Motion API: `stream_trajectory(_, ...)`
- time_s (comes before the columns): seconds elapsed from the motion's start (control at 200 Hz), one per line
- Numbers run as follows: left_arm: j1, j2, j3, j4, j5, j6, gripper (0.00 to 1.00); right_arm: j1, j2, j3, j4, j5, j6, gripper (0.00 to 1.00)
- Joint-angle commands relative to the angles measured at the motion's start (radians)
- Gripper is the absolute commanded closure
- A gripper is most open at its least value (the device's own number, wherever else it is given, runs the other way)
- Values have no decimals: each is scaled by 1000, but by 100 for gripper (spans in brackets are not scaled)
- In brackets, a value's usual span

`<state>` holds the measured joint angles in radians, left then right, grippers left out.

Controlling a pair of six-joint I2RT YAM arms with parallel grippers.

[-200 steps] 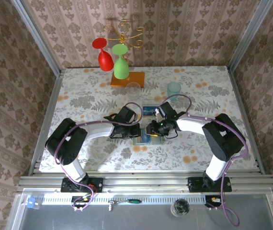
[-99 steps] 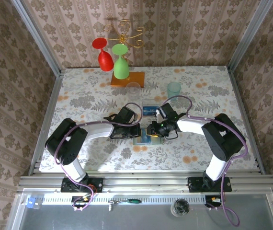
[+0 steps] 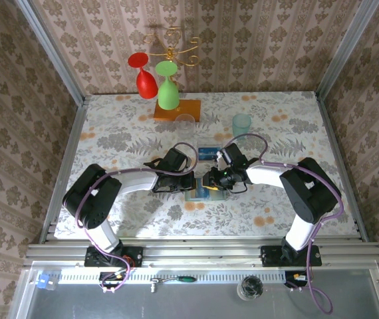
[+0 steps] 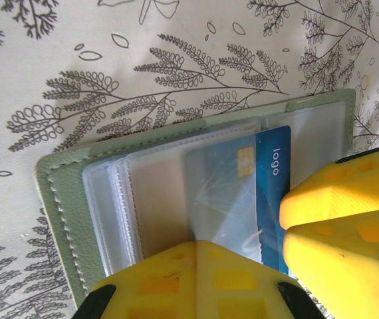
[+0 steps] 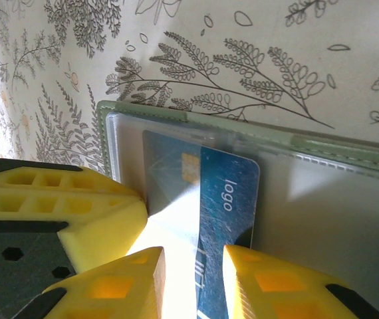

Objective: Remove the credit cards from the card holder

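Fern-printed cloth covers the table [image 3: 110, 133], and both arms meet at its middle. The right gripper [image 5: 191, 256] has its yellow fingers a little apart. Their tips come down over the near end of the blue card [image 4: 272, 166], whose face shows through the gap between them (they straddle it and are not clamped on it, as far as the right wrist view shows). The card, printed with "logo" and a gold chip, lies half inside a clear sleeve, its lettered end poking out.

The left gripper [image 4: 193, 256] is fully closed with nothing between its fingers. Its joined tips press on the clear sleeves, just beside the right gripper.

Under both lies the card holder [image 4: 60, 199], open flat on the cloth, with its pale green stitched border framing several layered clear sleeves. In the top view it sits at the table's centre, mostly covered by the two grippers.

Well beyond it, toward the far wall, a pale teal cup [image 3: 241, 123] stands upright, and a clear glass [image 3: 185, 122] stands to its left. Behind the glass is an orange base [image 3: 177, 110] carrying a gold rack [image 3: 171, 41]. A red goblet [image 3: 143, 76] and a green goblet [image 3: 168, 90] hang from the rack bowl-down. Patterned wallpaper closes in the sides.
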<state>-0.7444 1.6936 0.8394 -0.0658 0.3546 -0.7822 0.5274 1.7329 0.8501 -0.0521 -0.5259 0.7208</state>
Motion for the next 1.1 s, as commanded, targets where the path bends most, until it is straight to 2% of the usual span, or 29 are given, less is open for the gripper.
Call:
stream_trajectory(0.0,5,-2,-25,-32,-3,-6,100,-6,-38,-20,-23,41,-6,71)
stream_trajectory(0.25,8,-12,-42,-28,-4,-8,100,-6,-27,-26,-28,62,-2,70)
stream_trajectory(0.53,12,-20,-48,-30,-1,-5,100,-6,-70,-56,68,7,23,70)
stream_trajectory(0.745,14,-19,-44,-29,-1,-3,100,-8,-119,-62,-1,63,-5,70)
stream_trajectory(0.905,14,-15,-39,-29,2,-2,100,-13,-97,-66,-36,86,-13,70)
stream_trajectory(1.095,15,-13,-38,-29,7,0,100,-14,-55,-75,7,38,5,69)
